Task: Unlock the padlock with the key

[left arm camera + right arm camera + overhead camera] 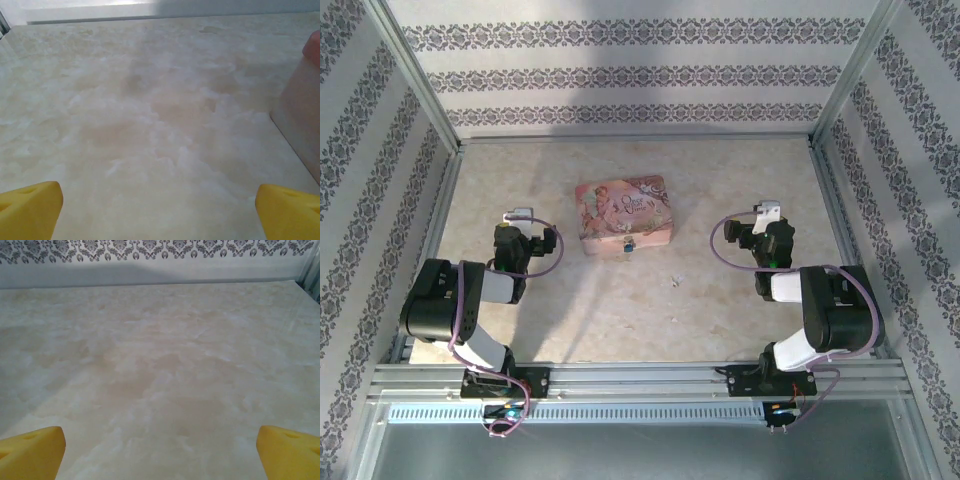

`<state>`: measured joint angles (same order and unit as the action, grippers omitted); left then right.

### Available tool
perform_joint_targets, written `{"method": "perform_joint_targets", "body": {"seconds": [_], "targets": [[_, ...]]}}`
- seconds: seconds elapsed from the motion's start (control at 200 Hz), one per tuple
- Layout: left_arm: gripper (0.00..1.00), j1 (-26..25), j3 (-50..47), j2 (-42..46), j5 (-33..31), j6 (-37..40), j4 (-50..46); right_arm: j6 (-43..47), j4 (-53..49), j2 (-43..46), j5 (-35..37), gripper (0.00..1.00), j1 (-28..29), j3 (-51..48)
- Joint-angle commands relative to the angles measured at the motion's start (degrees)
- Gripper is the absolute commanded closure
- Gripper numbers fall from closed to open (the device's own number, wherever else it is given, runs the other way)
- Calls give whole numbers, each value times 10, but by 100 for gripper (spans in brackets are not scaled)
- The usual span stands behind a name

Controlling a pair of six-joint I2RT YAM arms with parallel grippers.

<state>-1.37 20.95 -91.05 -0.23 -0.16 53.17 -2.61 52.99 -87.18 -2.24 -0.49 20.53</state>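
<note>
Seen from above, the pink tin (623, 213) sat mid-table. The padlock (628, 247) was at its near side, and the key (674, 281) lay on the marble table (570, 310) a little nearer and to the right, well apart from both arms. The left wrist camera gave the closer detail: the left gripper (160, 214) had its yellow fingertips (30, 210) spread wide over bare marble, with a corner of the tin at the right edge. The right gripper (160, 454) also stood wide open, holding nothing and facing the patterned back wall (150, 250).
</note>
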Motion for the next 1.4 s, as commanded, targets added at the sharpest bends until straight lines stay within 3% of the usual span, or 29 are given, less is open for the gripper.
{"method": "perform_joint_targets", "body": {"seconds": [0.0, 0.675, 0.855, 1.064, 1.159, 1.244, 1.394], "targets": [[1, 7, 9, -4, -3, 9, 21, 8, 11, -6, 21, 2, 8, 11], [1, 7, 3, -4, -21, 0, 35, 3, 13, -3, 14, 2, 5, 10], [1, 7, -88, 75, -51, -10, 134, -3, -107, 110, 24, 2, 5, 22], [1, 7, -41, 294, -40, -93, -175, -99, -330, 269, -46, 2, 13, 75], [1, 7, 6, 365, -54, -187, -332, -167, -395, 306, -118, 2, 23, 100], [1, 7, 53, 395, -19, -248, -449, -222, -422, 327, -163, 2, 45, 112], [1, 7, 121, 375, 98, -336, -581, -266, -515, 300, -173, 2, 113, 161]]}}
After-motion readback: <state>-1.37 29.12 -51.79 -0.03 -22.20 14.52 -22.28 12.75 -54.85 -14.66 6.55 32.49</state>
